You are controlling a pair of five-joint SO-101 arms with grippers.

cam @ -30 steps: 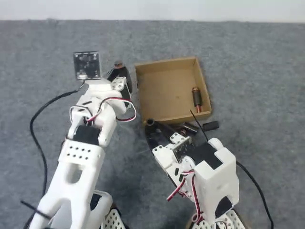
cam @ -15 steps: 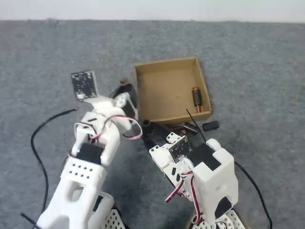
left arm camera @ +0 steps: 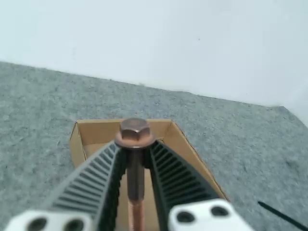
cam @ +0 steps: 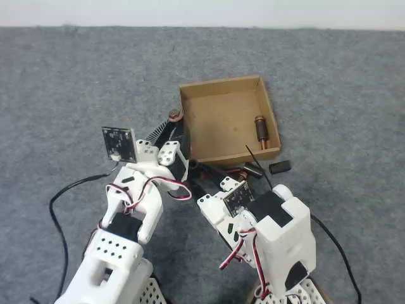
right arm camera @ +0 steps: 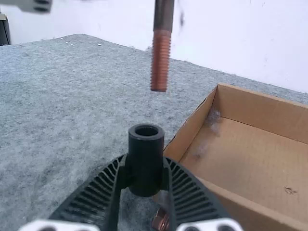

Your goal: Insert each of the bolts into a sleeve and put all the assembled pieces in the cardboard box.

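My left gripper (left arm camera: 134,144) is shut on a copper bolt (left arm camera: 134,132), just below its hex head, with the thread pointing down. In the high view the bolt's head (cam: 175,114) sits just off the left wall of the cardboard box (cam: 218,83). My right gripper (right arm camera: 146,168) is shut on a black sleeve (right arm camera: 146,144), held upright with its bore facing up. The bolt's threaded end (right arm camera: 160,57) hangs a little above the sleeve and slightly to one side of the bore. One assembled piece (cam: 259,130) lies inside the box by its right wall.
A loose black sleeve (cam: 279,167) lies on the grey carpet just outside the box's near right corner. More loose parts (cam: 248,171) lie beside it. The box's near wall (right arm camera: 260,106) stands close behind the held sleeve.
The left arm has swung toward the right arm, carrying the bolt from beside the box's far left corner to above the held sleeve. The right gripper barely shifted.
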